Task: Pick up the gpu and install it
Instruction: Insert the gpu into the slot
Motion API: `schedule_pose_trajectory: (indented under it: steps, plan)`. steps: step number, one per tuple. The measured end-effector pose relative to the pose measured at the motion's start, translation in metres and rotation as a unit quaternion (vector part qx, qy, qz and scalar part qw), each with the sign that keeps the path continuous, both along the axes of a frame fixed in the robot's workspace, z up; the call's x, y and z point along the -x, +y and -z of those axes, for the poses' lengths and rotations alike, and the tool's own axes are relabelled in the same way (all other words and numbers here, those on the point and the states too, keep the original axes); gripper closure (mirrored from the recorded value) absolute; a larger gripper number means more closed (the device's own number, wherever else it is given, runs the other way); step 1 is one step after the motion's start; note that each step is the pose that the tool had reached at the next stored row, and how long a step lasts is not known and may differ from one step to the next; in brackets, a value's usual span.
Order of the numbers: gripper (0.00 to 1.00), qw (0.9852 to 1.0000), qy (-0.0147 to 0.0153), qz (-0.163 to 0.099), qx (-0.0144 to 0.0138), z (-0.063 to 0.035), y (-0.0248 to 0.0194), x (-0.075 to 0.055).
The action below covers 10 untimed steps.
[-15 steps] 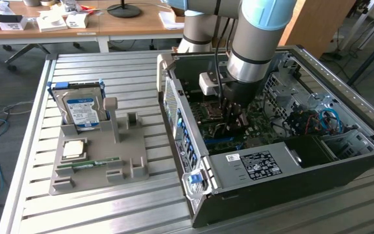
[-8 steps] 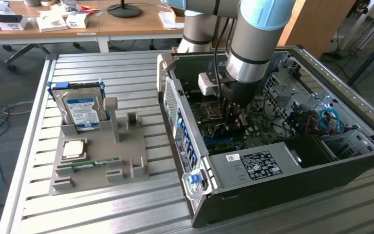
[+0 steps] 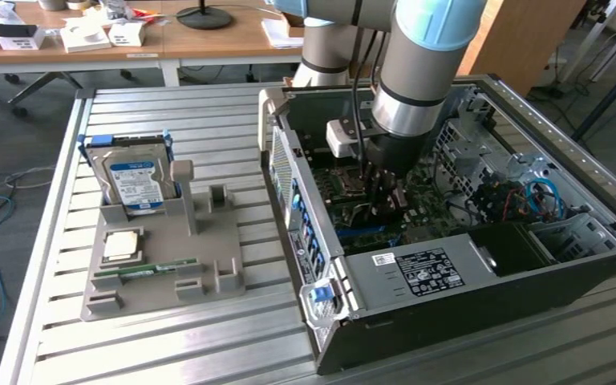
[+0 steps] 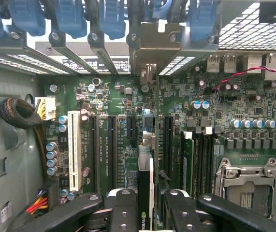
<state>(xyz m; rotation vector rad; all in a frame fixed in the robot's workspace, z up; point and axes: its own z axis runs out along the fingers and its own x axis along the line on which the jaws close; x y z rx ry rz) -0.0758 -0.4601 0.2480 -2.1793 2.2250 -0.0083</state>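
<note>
My gripper (image 4: 150, 199) is down inside the open computer case (image 3: 415, 277), just over the green motherboard (image 4: 108, 101). Its two black fingers (image 4: 124, 208) are shut on the gpu (image 4: 145, 181), a thin dark card seen edge-on and running away from the wrist between the long black slots (image 4: 111, 145). The card's greyish metal end bracket (image 4: 159, 46) stands at the case's rear slot openings, under the blue latches (image 4: 113, 17). Whether the card sits in a slot I cannot tell. In the exterior view the arm's wrist (image 3: 388, 172) reaches straight down into the case.
A white slot (image 4: 74, 150), a wrapped cable bundle (image 4: 17, 113) and the processor socket (image 4: 246, 186) flank the card. On the exterior view's left a grey fixture (image 3: 164, 285) holds the hard drive (image 3: 137, 180), a chip (image 3: 124, 245) and a green memory stick (image 3: 158, 269).
</note>
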Motion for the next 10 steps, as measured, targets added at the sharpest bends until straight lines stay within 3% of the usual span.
schedule_pose_trajectory:
  steps: [10]
  plan:
    - [0.74, 1.0, 0.0, 0.0, 0.0, 0.0005, 0.0, 0.0001]
